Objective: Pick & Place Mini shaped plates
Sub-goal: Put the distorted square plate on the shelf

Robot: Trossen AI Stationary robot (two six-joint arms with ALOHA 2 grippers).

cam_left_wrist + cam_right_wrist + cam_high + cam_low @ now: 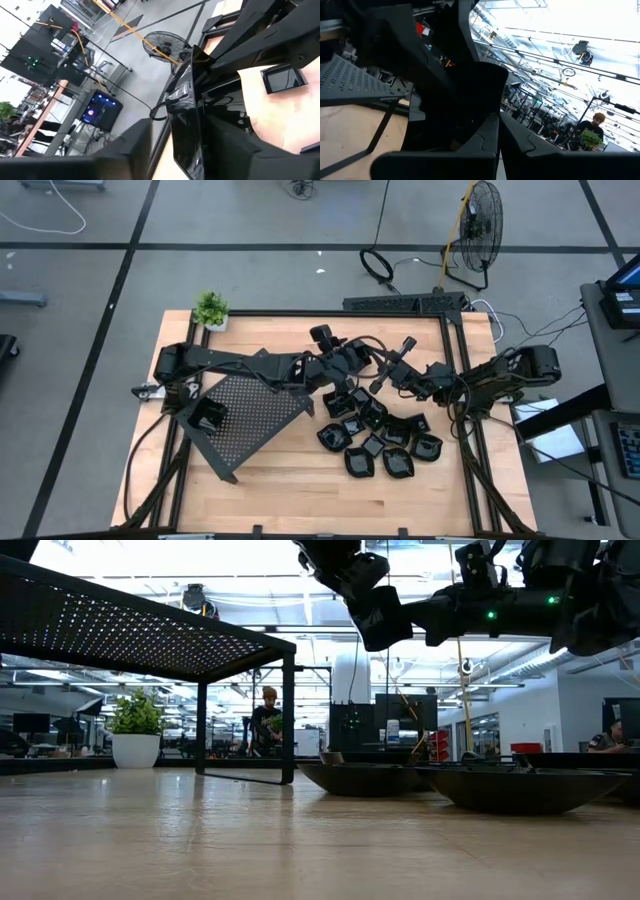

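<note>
One glossy black mini plate (384, 616) is held in the air between both grippers, above the far end of the heap. My left gripper (352, 370) reaches in from the table's left, my right gripper (388, 377) from the right, and only the right is shut on this plate. It shows edge-on in the left wrist view (187, 115) and as a dark curved wall in the right wrist view (475, 95). Several more mini plates (385, 442) lie in a heap on the wood right of centre, resting on their bases (520, 790). One single plate (208, 417) sits on the perforated tray (260, 405). My left gripper is closing its two fingers on the raised plate's rim (192, 145); the plate stands on edge between them, clear of the table. My right gripper pinches another edge of the same plate (487, 125) between its closed fingers, coming level from the table's right; the plate rises beyond the fingertips.
The tray stands on thin legs (288, 720) over the table's left half, its top (120, 625) well above the wood. A small potted plant (211, 308) stands at the far left corner. Bare wood lies along the near edge. A person (268, 718) shows in the room behind.
</note>
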